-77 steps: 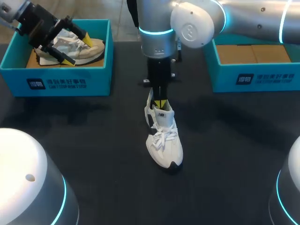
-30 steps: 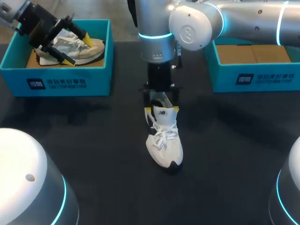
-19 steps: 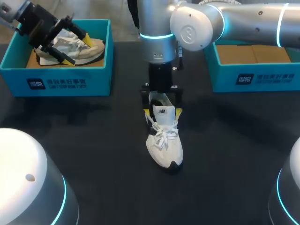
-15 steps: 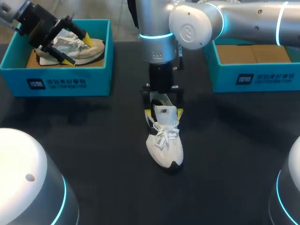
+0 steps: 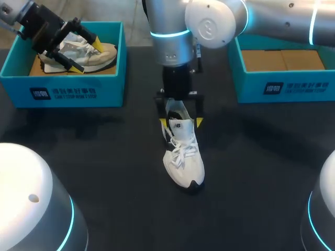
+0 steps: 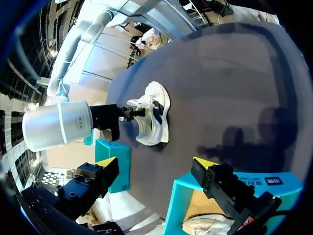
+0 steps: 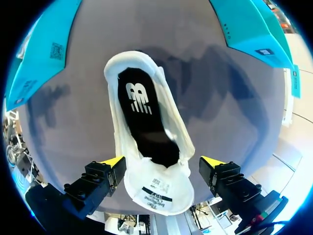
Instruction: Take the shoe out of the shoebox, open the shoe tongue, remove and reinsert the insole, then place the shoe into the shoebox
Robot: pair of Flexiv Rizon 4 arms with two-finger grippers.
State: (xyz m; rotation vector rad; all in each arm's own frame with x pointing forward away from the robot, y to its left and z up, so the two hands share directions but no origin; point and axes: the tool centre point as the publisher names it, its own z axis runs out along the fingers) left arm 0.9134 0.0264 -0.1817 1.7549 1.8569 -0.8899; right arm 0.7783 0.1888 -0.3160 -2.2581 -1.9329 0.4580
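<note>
head view: our right gripper (image 5: pixel 181 122) hides the heel of the white shoe (image 5: pixel 184 159) at frame centre, on the table (image 5: pixel 104 172), apart from the right shoebox (image 5: pixel 282 86). our right arm points straight down, fingers released either side of the tongue (image 5: pixel 180 128). right wrist view: the black insole (image 7: pixel 144 122) lies inside the shoe. upper left of the head view: our left gripper (image 5: pixel 86 54), spread open, partly covers a second shoe (image 5: pixel 106 55) in the left shoebox (image 5: pixel 78 94).

A white lace-up shoe (image 5: pixel 182 157) lies on the black table (image 5: pixel 104 157). Behind-left of it stands a teal cardboard shoebox (image 5: pixel 63 91) holding a beige shoe (image 5: pixel 102 55); behind-right, another teal shoebox (image 5: pixel 282 86).
</note>
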